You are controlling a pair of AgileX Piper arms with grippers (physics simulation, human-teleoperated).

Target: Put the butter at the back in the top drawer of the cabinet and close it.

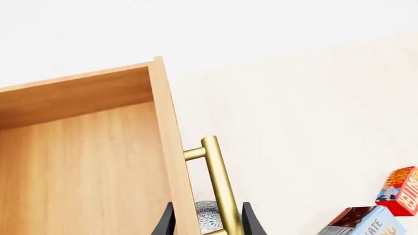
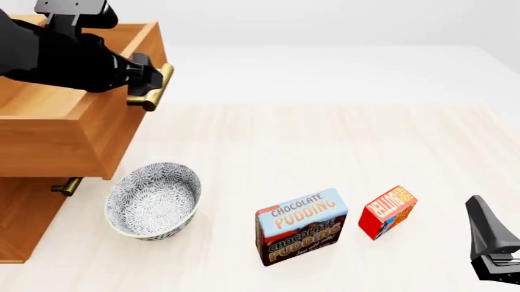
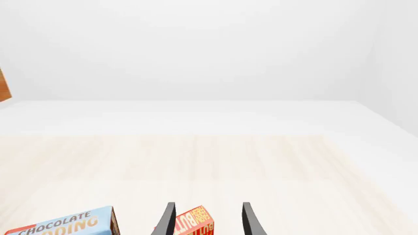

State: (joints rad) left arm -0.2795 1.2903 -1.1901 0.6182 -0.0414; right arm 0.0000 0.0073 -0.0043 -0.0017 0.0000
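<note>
Pincer by pincer, from the left: our left pincer (image 2: pixel 150 78) sits at the brass handle (image 2: pixel 154 85) of the top drawer (image 2: pixel 77 131), one finger on each side of the bar, though we cannot tell whether it is clamped on it or merely straddling it. That drawer stands pulled out of the cabinet (image 2: pixel 24 225), its inside bare. Moving right along the table (image 2: pixel 325 140), we pass the patterned bowl (image 2: pixel 154 199), then the chocolate pudding box (image 2: pixel 301 226), then the butter (image 2: pixel 388 212), standing apart from the pudding box with its lettering running up at a slant. Our right pincer (image 2: pixel 491 240) waits with its fingers spread, holding nothing. The butter lies to its left, close ahead, far nearer this arm than the other; in the right wrist view the butter (image 3: pixel 195 223) sits between the fingers.
</note>
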